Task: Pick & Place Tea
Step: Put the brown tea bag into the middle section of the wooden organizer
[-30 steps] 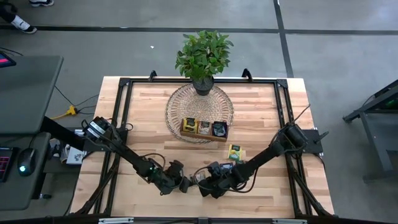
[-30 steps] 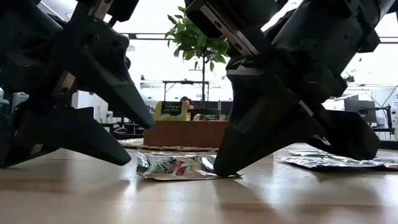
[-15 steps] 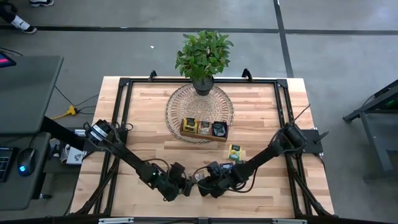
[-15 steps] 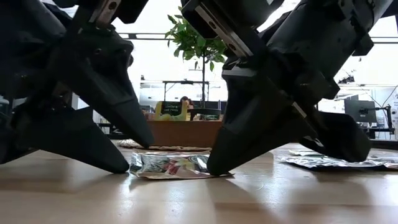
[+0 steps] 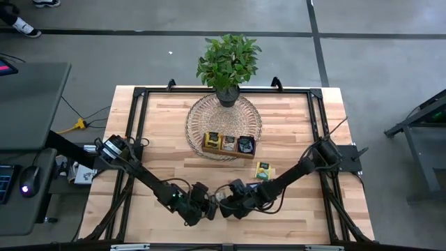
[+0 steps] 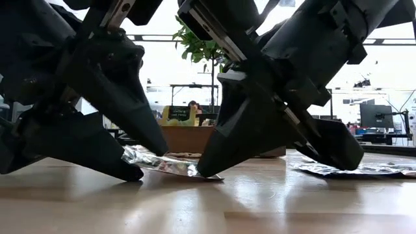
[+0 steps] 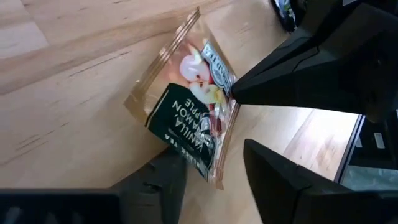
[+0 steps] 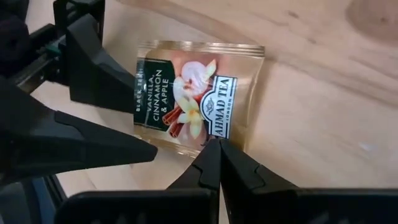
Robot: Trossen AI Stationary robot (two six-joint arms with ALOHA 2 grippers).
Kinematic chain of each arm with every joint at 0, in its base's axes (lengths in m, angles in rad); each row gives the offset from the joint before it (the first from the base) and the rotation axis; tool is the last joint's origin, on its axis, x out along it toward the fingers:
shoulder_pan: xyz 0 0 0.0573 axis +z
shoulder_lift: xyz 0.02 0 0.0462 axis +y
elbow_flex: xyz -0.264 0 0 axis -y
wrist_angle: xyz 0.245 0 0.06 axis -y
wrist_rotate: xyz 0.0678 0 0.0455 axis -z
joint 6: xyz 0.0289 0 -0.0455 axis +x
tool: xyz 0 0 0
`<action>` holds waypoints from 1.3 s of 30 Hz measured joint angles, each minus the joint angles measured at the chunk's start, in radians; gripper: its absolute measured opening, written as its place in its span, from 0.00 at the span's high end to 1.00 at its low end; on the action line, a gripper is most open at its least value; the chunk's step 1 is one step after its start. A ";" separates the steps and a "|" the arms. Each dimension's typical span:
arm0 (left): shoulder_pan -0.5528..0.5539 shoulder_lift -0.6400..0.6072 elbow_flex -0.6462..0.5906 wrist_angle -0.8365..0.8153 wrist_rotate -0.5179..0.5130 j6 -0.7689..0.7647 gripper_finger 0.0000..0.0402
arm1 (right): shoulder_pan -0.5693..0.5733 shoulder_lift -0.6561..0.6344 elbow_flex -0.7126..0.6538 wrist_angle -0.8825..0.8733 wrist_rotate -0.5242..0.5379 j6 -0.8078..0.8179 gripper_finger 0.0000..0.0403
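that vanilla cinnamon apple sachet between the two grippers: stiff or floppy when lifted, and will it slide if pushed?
Likely floppy: the sachet droops, one edge raised at the left gripper, the other on the table. Probably very light, being thin and flat. Its glossy wrapper on smooth wood suggests it slides easily, which may be why the shut right gripper presses its edge down.

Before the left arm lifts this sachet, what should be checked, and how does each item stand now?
1. Left gripper fingers straddle the sachet edge: ok, one finger under, one over.
2. Left grip closed on the sachet: not ok, a gap shows.
3. Right gripper shut, tip pressing the sachet's edge: ok.
4. Sachet edge raised off the table: ok, tilted up in the low view.
5. Tray has room: cannot tell.
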 joint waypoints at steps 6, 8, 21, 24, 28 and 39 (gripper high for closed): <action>0.002 0.000 0.001 -0.012 0.051 0.057 0.89 | 0.000 0.000 0.000 0.002 0.002 -0.005 1.00; 0.003 0.000 0.001 -0.012 0.067 0.095 0.97 | 0.000 0.000 0.000 0.005 0.003 -0.005 1.00; 0.001 -0.014 0.001 -0.002 0.083 0.319 1.00 | 0.001 -0.008 0.002 0.124 -0.131 -0.205 1.00; 0.002 -0.026 0.001 -0.004 0.103 0.399 1.00 | 0.001 -0.036 0.002 0.124 -0.149 -0.276 1.00; 0.002 -0.053 0.001 -0.030 0.122 0.511 1.00 | 0.002 -0.097 0.002 0.096 -0.143 -0.404 1.00; 0.000 -0.075 -0.001 -0.034 0.175 0.712 1.00 | -0.015 -0.151 0.003 0.063 -0.127 -0.738 0.98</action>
